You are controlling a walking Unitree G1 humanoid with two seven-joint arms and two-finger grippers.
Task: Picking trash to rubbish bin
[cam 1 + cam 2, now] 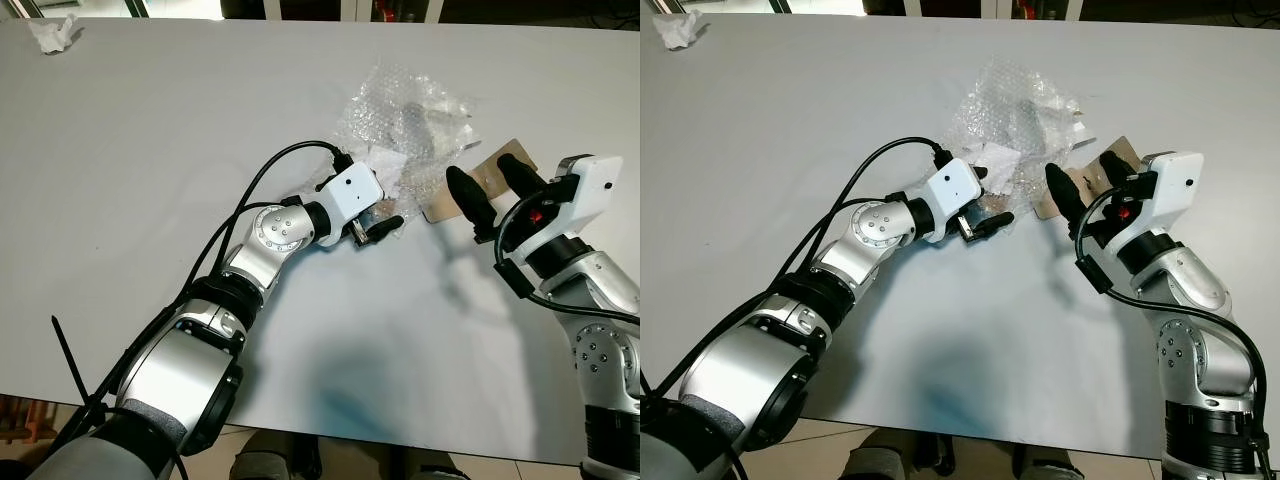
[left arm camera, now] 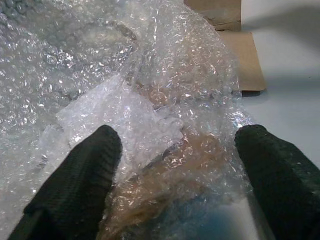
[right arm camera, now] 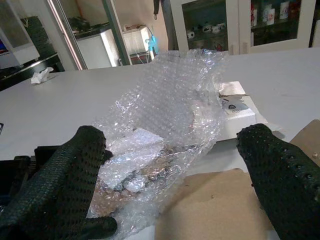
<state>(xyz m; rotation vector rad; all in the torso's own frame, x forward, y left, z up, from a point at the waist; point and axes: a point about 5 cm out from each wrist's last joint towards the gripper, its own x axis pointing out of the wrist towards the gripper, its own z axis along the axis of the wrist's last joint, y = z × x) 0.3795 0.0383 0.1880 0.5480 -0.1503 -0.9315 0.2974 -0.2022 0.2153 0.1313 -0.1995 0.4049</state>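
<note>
A crumpled sheet of clear bubble wrap (image 1: 408,118) lay near the middle of the pale grey surface (image 1: 150,150), its long axis running from the near left toward the far right, with its loose far edge puffed upward. Just beside it on the right, a flat piece of brown cardboard (image 1: 487,178) lay on the surface, partly tucked under the wrap's edge. A white box (image 3: 236,112) showed behind the plastic in the right wrist view.

The left tool (image 1: 377,222) reached in from the near left, its two black fingers (image 2: 80,185) spread wide at the wrap's near edge; the plastic bulged between them in the left wrist view, though whether the pads were touching it could not be told. It held nothing.

The right tool (image 1: 495,185) hovered at the wrap's right side above the cardboard, its fingers (image 3: 60,185) also set wide apart, one toward the wrap and one over the cardboard, with nothing gripped.

A small wad of white paper (image 1: 55,33) sat well apart at the surface's far left corner. Glass-fronted cabinets (image 3: 235,22) stood beyond the surface in the right wrist view.
</note>
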